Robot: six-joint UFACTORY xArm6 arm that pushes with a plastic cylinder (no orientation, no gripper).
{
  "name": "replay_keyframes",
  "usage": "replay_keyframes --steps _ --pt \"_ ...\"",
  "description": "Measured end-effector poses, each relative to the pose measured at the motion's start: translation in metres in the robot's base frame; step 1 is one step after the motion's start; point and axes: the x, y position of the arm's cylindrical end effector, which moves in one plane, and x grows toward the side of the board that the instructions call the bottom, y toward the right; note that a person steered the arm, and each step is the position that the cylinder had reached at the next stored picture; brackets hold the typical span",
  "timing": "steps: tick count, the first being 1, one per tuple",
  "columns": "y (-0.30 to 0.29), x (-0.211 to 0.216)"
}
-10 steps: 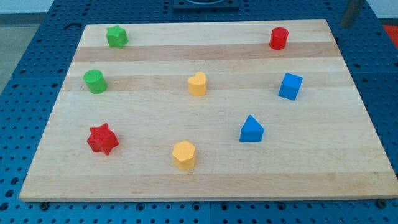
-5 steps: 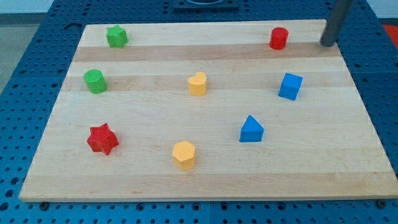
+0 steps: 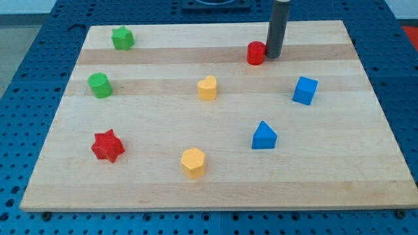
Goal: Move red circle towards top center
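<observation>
The red circle is a short red cylinder on the wooden board, near the view's top, a little right of centre. My dark rod comes down from the view's top edge. My tip rests on the board right against the red circle's right side.
A green star sits top left, a green cylinder below it. A yellow heart is mid-board, a blue cube to the right, a blue triangle, a yellow hexagon and a red star lower down.
My rod came in from the top right corner and swept left. It pushed the red circle left and slightly down along the board. The other blocks have not moved.
</observation>
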Motion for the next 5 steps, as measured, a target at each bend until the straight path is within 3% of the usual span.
replay_keyframes --steps 1,3,5 --pt "-0.002 0.000" --pt "-0.089 -0.043" --pt "-0.203 0.007"
